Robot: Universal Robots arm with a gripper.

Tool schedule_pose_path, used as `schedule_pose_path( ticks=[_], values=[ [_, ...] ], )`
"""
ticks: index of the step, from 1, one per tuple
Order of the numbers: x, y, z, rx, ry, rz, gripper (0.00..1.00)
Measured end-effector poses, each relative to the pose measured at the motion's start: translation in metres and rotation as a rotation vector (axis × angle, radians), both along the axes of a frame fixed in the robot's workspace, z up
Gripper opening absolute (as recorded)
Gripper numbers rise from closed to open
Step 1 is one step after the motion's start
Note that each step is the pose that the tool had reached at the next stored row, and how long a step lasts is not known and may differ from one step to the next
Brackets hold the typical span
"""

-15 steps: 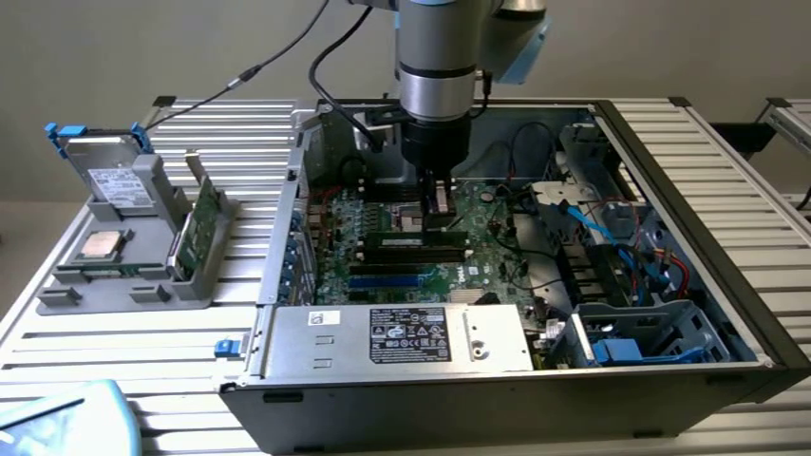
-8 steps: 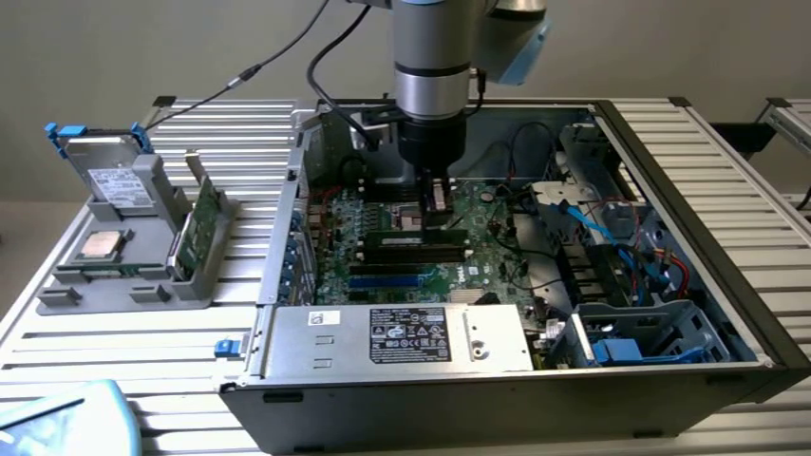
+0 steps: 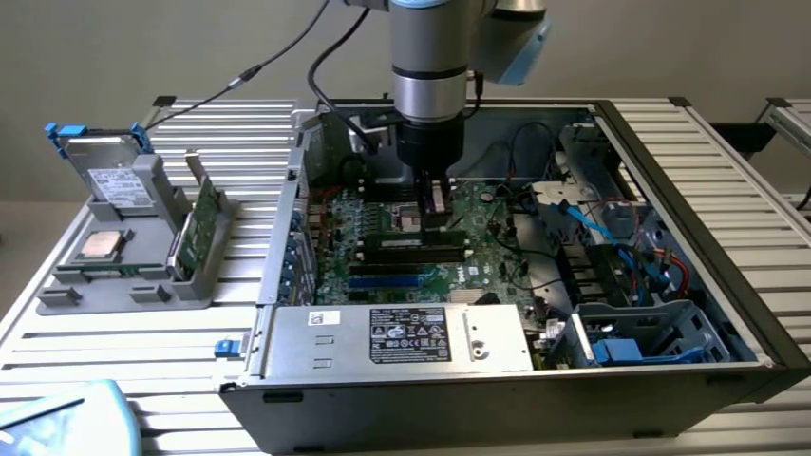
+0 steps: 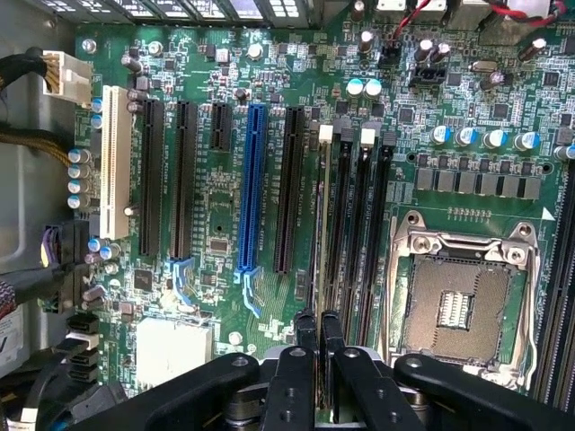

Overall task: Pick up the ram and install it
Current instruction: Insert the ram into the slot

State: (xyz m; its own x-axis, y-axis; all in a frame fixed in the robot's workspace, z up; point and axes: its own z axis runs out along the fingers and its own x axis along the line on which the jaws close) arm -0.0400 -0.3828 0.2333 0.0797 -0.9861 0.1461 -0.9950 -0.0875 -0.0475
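Observation:
My gripper (image 3: 438, 220) hangs straight down inside the open computer case, low over the motherboard (image 3: 488, 233). In the wrist view its two black fingers (image 4: 306, 328) stand almost together, shut on the ram (image 4: 317, 269). The ram shows edge-on as a thin dark strip running away from the fingertips. It lies along the row of black memory slots (image 4: 342, 215), over the outermost one, beside the slot's white clip (image 4: 325, 133). How deep the ram sits in that slot I cannot tell.
The empty processor socket (image 4: 463, 296) lies beside the memory slots, and a blue slot (image 4: 254, 189) and black card slots on the other side. The power supply (image 3: 399, 337) and cables (image 3: 609, 242) crowd the case. A grey holder (image 3: 127, 275) at the exterior view's left carries a green card (image 3: 197, 228).

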Motion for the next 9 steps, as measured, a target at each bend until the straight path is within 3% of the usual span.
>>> schedule_pose_path(
  ticks=[4,9],
  values=[
    [-0.0002,0.0000,-0.0020,-0.0003,-0.0091,0.003,0.13],
    [-0.0007,0.0001,-0.0026,0.0001,-0.0102,0.003,0.13]
  ],
)
